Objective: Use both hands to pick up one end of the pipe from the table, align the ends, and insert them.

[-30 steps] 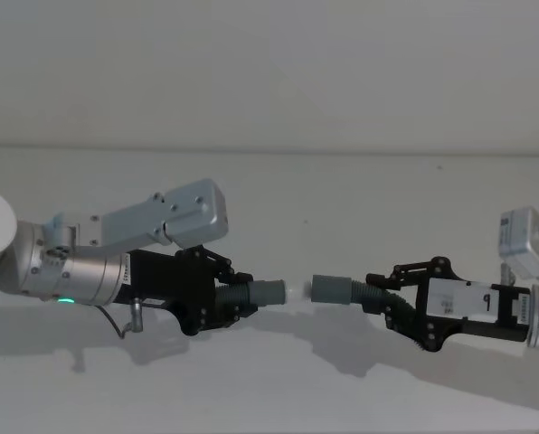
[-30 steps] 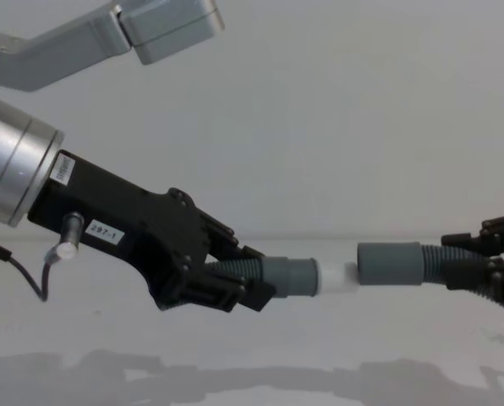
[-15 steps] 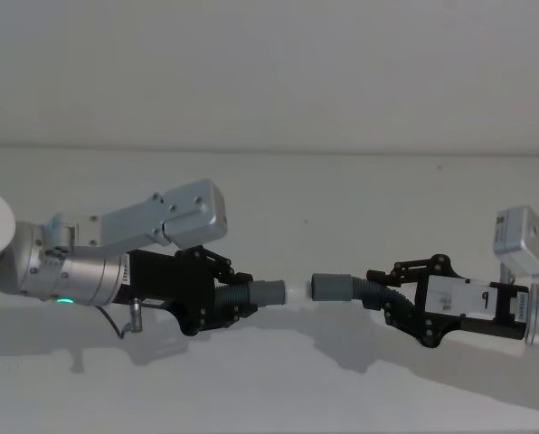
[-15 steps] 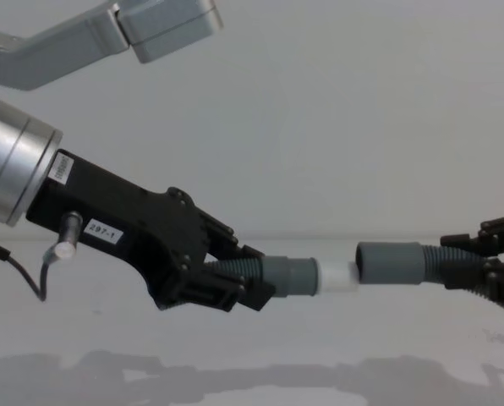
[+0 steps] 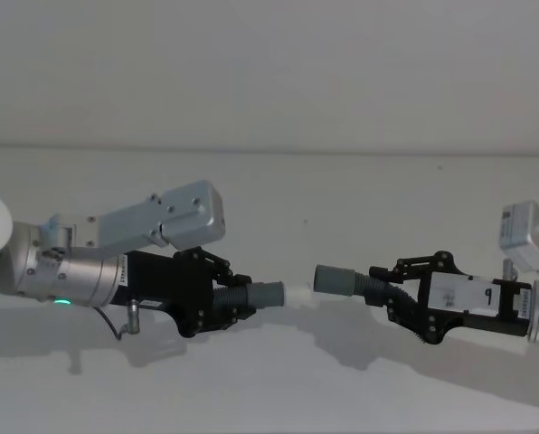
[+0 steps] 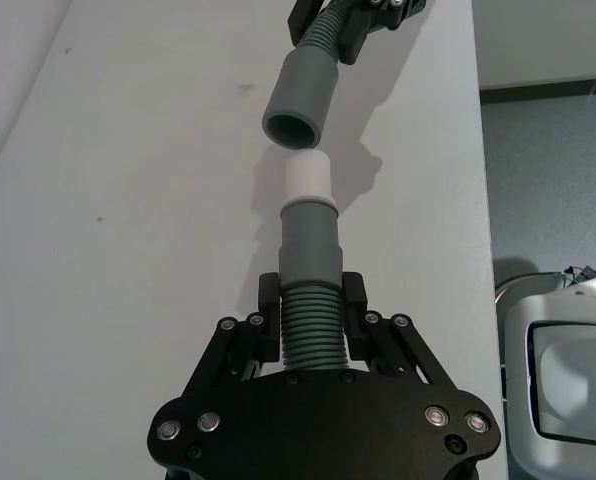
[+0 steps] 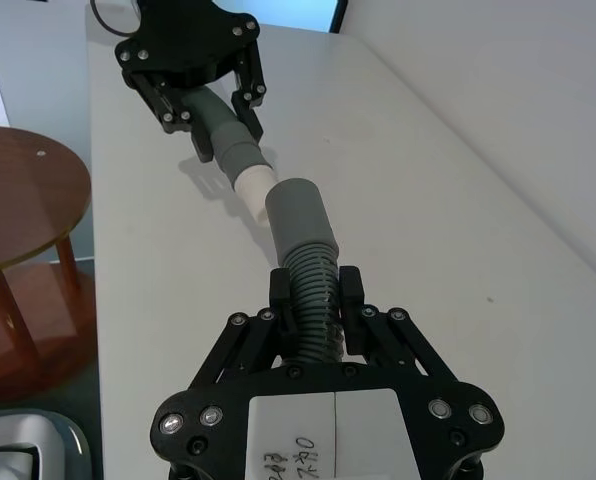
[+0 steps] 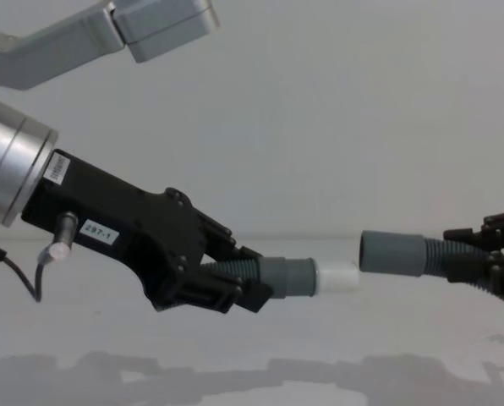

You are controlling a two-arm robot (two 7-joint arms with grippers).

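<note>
My left gripper (image 8: 235,288) sits nearest in the chest view, reaching in from about nine o'clock with its silver-grey arm slanting down toward the middle. Its black plastic fingers (image 6: 268,310) are clamped on the ribbed middle of my left hose piece (image 5: 256,296), which points toward three o'clock. That piece is dark grey, with a smooth round cuff and then a narrower white tip (image 8: 336,277). It hangs above the matte white table (image 5: 278,389).

My right gripper (image 5: 398,296) comes in from about three o'clock in the head view, its arm nearly level and a white label with handwritten marks on its black body. Its fingers (image 7: 283,290) pinch the ribbed section of my right hose piece (image 5: 351,283), whose smooth grey cuff (image 8: 391,253) opens toward nine o'clock. This piece is also off the table.

The two ends face each other near the middle of the head view, close but apart. In the chest view the open cuff sits slightly higher than the white tip. My left wrist view shows the cuff's hollow round mouth (image 6: 291,128) just beyond the tip and off its line.

Farther off, a round wooden stool (image 7: 23,200) stands beside the table's edge.
</note>
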